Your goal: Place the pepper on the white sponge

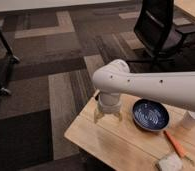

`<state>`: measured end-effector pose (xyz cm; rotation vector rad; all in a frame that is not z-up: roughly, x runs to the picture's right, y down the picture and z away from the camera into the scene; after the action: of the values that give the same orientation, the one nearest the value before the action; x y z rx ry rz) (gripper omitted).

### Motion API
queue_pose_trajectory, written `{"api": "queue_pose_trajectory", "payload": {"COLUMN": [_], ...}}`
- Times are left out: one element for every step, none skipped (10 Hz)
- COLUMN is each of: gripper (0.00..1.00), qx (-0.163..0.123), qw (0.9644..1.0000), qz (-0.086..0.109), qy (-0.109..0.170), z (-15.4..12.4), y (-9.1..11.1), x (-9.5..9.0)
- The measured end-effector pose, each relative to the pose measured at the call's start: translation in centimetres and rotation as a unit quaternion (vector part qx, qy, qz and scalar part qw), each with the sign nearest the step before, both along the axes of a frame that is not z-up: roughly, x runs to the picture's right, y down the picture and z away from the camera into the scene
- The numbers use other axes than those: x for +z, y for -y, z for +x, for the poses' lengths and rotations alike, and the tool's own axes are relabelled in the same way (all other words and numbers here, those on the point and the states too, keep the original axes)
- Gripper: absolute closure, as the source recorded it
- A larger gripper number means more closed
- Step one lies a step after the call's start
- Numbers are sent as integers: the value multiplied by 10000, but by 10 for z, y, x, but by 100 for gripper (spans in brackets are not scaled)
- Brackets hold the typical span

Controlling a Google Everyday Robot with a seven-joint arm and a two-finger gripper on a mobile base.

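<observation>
Claw hangs wide and empty over the bench, well apart from the pepper; we should grip it mid-body, clear of the white sponge.

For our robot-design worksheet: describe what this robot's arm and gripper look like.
The arm is smooth, white, tubular, with rounded joints and small dark dots. The gripper, over the wooden table, has two pale fingers under a white cylindrical wrist.
</observation>
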<state>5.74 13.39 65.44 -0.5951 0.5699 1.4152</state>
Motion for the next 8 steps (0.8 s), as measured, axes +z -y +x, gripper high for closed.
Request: {"api": "queue_pose_trajectory", "payload": {"gripper": [35, 35, 35, 35, 35, 35, 35, 35], "qx": [1, 1, 0, -40, -46, -145, -230, -461], "qw": [10000, 10000, 10000, 9999, 9999, 9998, 9995, 9984], "qz": [0, 0, -9, -19, -18, 87, 110, 97], "qy": [0, -1, -11, -128, -135, 89, 165, 316], "z": [0, 0, 1, 22, 37, 57, 68, 88], "y": [0, 0, -1, -2, -2, 4, 6, 8], "x": [0, 0, 0, 1, 1, 3, 3, 0]}}
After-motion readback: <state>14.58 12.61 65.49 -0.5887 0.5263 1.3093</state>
